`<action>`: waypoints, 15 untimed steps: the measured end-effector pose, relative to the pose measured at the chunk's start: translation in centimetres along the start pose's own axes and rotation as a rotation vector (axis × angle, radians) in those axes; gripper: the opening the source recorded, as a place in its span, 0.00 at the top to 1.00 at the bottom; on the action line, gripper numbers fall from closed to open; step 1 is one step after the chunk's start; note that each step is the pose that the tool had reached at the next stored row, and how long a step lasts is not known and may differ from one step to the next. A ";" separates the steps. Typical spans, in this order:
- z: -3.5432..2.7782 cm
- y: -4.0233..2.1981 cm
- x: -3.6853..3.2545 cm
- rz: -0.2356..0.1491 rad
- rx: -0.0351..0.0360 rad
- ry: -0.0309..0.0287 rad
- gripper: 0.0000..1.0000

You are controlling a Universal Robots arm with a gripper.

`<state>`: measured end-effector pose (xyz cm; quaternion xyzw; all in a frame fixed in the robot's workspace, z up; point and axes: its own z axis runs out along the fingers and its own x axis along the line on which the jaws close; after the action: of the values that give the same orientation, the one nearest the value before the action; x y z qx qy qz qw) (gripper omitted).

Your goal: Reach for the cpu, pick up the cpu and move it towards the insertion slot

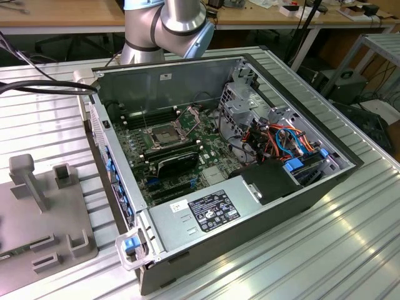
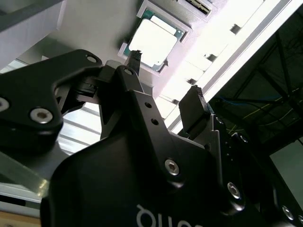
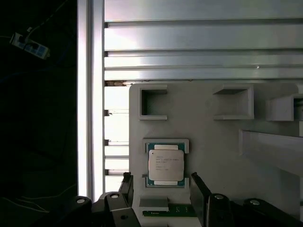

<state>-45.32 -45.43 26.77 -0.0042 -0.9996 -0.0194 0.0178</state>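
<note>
The cpu (image 3: 165,163) is a flat pale square chip with a green rim, lying in a shallow holder on the grey fixture plate (image 3: 213,142). It also appears past the fingertips in the second wrist view (image 2: 154,40). My gripper (image 3: 161,182) is open above it, with one black finger (image 3: 127,182) on each side and nothing between them (image 2: 165,73). The fingers look clear of the chip. The insertion slot (image 1: 164,133), a silver-framed socket with a dark centre, sits on the motherboard inside the open computer case, and its bracket stands raised.
The arm's joint (image 1: 169,25) hangs behind the case's back wall. The case (image 1: 250,206) holds a black ribbed module (image 1: 178,161), a metal drive cage and coloured cables. Raised grey blocks (image 3: 154,101) stand on the fixture plate. The ribbed aluminium table (image 1: 350,250) lies around everything.
</note>
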 end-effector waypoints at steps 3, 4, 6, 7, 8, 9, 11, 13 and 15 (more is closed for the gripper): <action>0.04 0.00 -0.01 0.000 -0.0001 -0.0002 0.40; 0.07 0.00 -0.01 0.000 -0.0001 -0.0002 0.40; 0.19 -0.01 -0.01 0.000 0.0000 -0.0002 0.40; 0.27 -0.01 -0.01 0.000 0.0000 -0.0001 0.40; 0.41 -0.02 -0.02 0.000 0.0000 -0.0002 0.40; 0.54 -0.02 -0.02 0.000 0.0000 -0.0001 0.40; 0.87 -0.04 -0.03 0.000 0.0000 -0.0001 0.40; 1.26 -0.05 -0.05 0.000 0.0000 -0.0001 0.40; 1.57 -0.07 -0.06 0.001 0.0000 -0.0001 0.40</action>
<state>-45.32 -45.43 25.20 -0.0047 -0.9996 -0.0194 0.0178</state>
